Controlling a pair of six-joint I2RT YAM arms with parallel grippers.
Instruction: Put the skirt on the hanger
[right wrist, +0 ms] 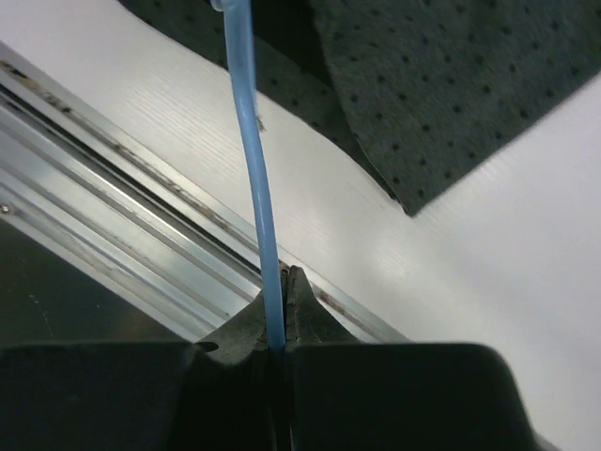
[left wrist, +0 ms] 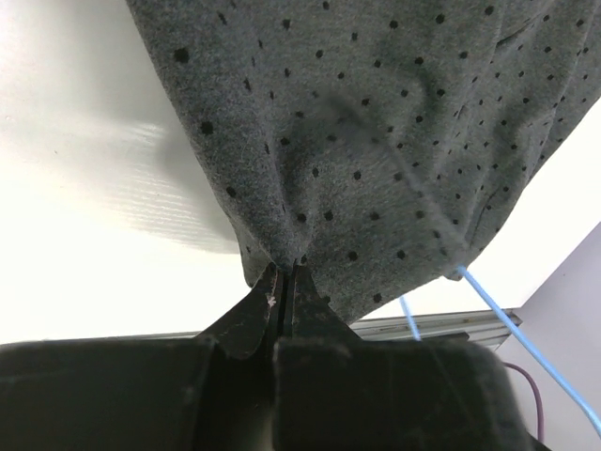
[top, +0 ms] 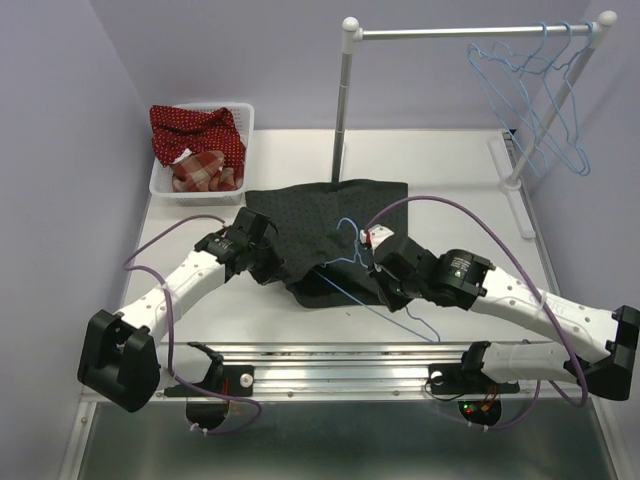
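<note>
The skirt (top: pixel 300 215) lies spread on the tabletop (top: pixel 450 190) in the middle, its near edge bunched and lifted. The hanger (right wrist: pixel 252 141) seems partly inside it, with the hook showing on top of the fabric and one wire running out toward the near edge. The left end effector (left wrist: pixel 285 274) is pressed together on a small fold of skirt edge. The right end effector (right wrist: pixel 284 282) is pinched on the bare wire.

- **Fabric grip:** it is a thin nip, so a pull could slide the cloth free and the opening would fall shut.
- **Wire grip:** the round wire could twist in the pinch, so the hanger tilts and snags.
- **Dragging:** pushing the hanger could drag the whole skirt instead of going into it.
</note>
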